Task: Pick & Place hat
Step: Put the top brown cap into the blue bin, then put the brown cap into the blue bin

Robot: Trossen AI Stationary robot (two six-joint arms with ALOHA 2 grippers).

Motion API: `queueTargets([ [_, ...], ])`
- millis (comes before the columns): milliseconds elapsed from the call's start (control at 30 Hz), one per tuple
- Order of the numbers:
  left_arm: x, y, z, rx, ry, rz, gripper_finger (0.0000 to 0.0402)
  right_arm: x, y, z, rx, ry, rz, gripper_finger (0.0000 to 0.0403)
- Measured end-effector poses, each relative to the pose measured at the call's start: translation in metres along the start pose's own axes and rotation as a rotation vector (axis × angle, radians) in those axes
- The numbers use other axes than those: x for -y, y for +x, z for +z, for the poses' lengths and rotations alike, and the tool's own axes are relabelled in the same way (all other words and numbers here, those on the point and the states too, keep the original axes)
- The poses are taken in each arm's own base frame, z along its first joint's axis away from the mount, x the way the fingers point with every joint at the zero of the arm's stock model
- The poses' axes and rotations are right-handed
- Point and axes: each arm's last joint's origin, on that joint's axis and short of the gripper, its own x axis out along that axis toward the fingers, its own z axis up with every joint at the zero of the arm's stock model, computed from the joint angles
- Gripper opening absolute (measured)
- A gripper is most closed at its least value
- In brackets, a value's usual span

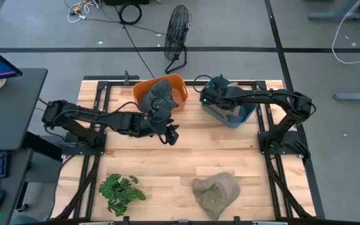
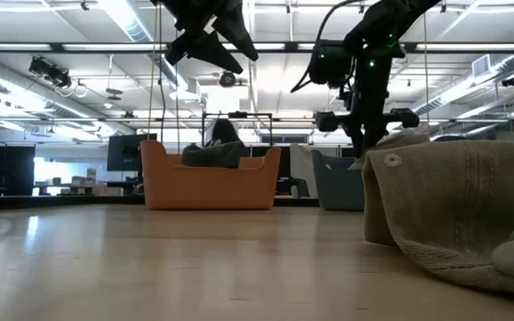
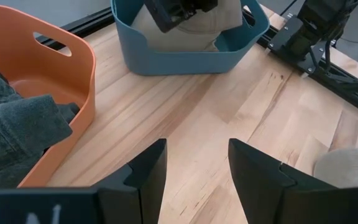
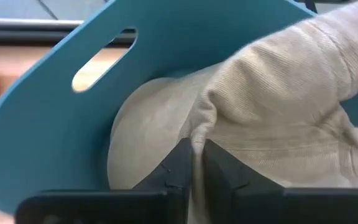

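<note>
A beige hat (image 4: 272,106) lies in the blue bin (image 1: 239,115) at the table's far right. My right gripper (image 4: 194,165) reaches into that bin and is shut on the hat; it also shows in the high view (image 1: 212,95). A dark grey hat (image 3: 17,124) lies in the orange bin (image 1: 177,84) at the far middle. My left gripper (image 1: 170,134) hangs open and empty above the table, just near of the orange bin. A khaki hat (image 1: 216,192) lies flat on the table near the front edge. My right gripper pinches a raised fold of the beige hat's cloth (image 4: 199,127) between its two shut fingers. The hat is inside the blue bin, against its wall (image 4: 73,124). Whether it is lifted off the bin's floor, I cannot tell.
A green leafy plant (image 1: 120,190) lies at the table's near left. Bare wood lies between the bins and the khaki hat. A fan (image 1: 177,31) stands on the floor beyond the table's far edge.
</note>
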Motion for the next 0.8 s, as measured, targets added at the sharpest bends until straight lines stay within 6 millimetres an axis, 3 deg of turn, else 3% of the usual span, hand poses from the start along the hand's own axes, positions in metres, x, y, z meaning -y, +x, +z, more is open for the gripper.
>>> queueTargets([
  [367, 0.000, 0.000, 0.000, 0.000, 0.000, 0.000, 0.0177, 0.012, -0.027, 0.011, -0.076, -0.085, 0.148, 0.0079],
  [800, 0.000, 0.000, 0.000, 0.000, 0.000, 0.000, 0.0177, 0.047, -0.080, 0.034, 0.042, -0.181, 0.324, 0.0123],
])
